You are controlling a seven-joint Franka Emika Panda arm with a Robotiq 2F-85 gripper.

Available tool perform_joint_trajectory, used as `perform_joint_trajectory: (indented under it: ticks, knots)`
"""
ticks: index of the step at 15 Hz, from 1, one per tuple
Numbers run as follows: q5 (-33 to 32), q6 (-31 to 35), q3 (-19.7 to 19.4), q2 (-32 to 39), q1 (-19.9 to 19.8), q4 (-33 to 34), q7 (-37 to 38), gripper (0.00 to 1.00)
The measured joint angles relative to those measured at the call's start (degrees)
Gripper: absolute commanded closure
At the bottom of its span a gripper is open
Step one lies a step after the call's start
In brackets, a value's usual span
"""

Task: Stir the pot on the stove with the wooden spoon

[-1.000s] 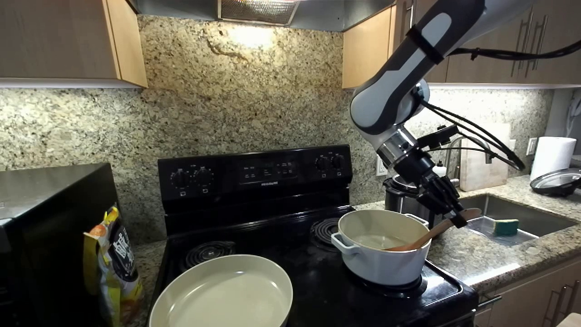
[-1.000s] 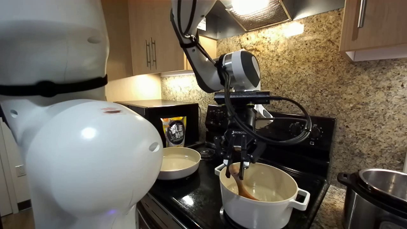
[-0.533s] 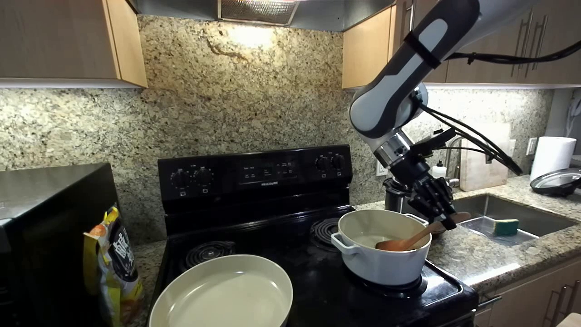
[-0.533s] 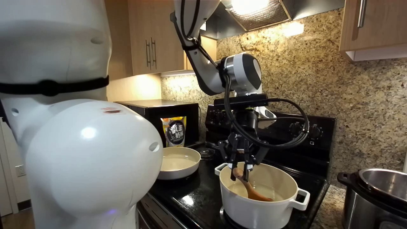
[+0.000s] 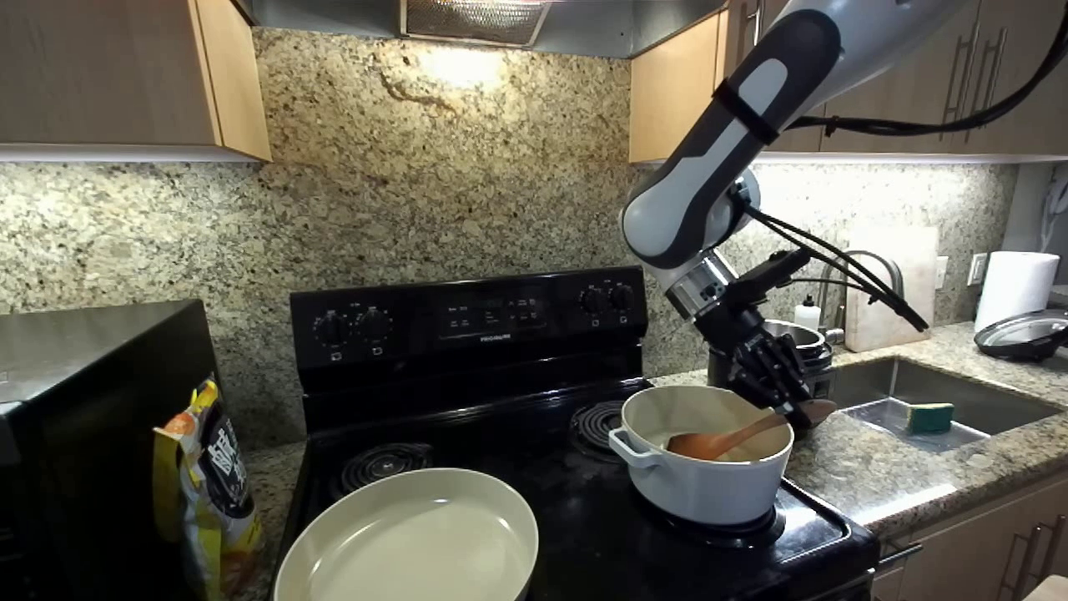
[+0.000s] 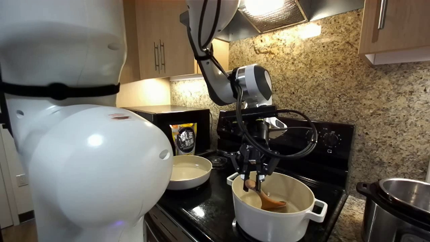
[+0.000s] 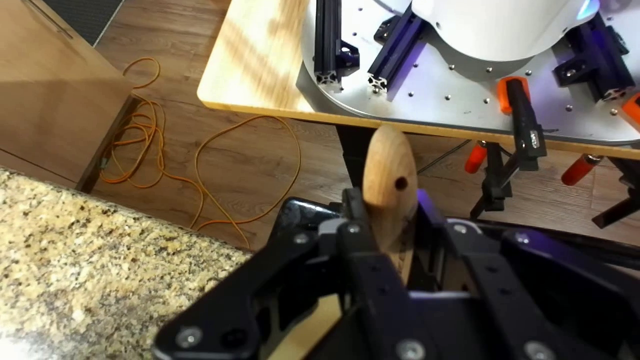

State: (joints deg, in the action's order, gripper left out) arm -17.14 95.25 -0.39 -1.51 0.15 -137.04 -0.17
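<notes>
The white pot (image 5: 709,492) sits on the front right burner of the black stove (image 5: 576,522); its pale inside looks glossy, and what it holds is hard to make out. Leaning over its rim is the wooden spoon (image 5: 707,445), bowl low inside the pot and handle end sticking out. My gripper (image 6: 252,187) is shut on the handle near its end, just above the rim. In the wrist view, the rounded handle tip with its small hole (image 7: 395,175) shows between the fingers (image 7: 356,205).
A large shallow pale dish (image 5: 417,534) occupies the stove's front left. The shiny steel pot (image 6: 389,215) stands on the counter beside the stove, near the sink (image 5: 1010,409). A snack bag (image 5: 221,492) leans by the black microwave (image 5: 92,417). The range hood (image 5: 476,18) hangs above.
Gripper and spoon have shifted together across the pot, leftward in one exterior view and slightly rightward in another. The spoon's bowl has swept through the pot's inside. The grip stays the same.
</notes>
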Motion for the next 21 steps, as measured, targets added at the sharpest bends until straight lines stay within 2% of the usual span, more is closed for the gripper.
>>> perform_joint_trajectory:
  ticks: [7, 11, 16, 21]
  knots:
    - [0.0, -0.3, 3.2, -0.3, 3.2, -0.8, -0.3, 0.93]
    - [-0.2, -2.0, 3.9, -3.4, 3.9, -3.3, -0.4, 0.93]
    - [-1.3, -5.1, 2.5, -8.2, 3.2, -4.7, -0.4, 0.93]
    - [-1.8, -5.0, 0.3, -7.3, 0.7, -4.1, -0.2, 0.93]
